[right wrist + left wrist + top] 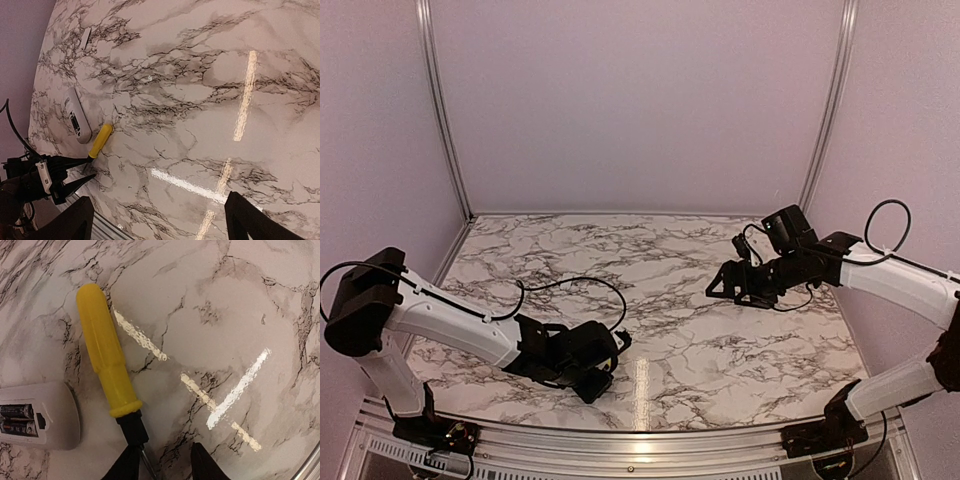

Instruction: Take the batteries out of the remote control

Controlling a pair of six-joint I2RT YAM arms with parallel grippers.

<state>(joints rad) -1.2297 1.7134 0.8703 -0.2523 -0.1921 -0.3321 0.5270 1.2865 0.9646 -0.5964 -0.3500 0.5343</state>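
Note:
The white remote control (pixel 55 412) lies face-down on the marble table at the lower left of the left wrist view, its compartment uncovered. Two dark batteries (pixel 17 420) sit side by side in it. A yellow-handled screwdriver (pixel 102 347) lies beside the remote. Its thin shaft runs along the inside of one finger of my left gripper (pixel 165 462), whose jaws stand apart with a small gap. The right wrist view shows the remote control (pixel 77 117), the screwdriver (pixel 100 141) and the left gripper (pixel 86 169) from afar. My right gripper (pixel 160 225) hangs wide open over bare table, holding nothing.
A small white cover piece (pixel 85 37) lies far up the table near the left wall. From above, the left gripper (pixel 598 385) is low near the front edge, and the right gripper (pixel 718 288) hovers right of centre. A metal rail (pixel 640 440) borders the table's front.

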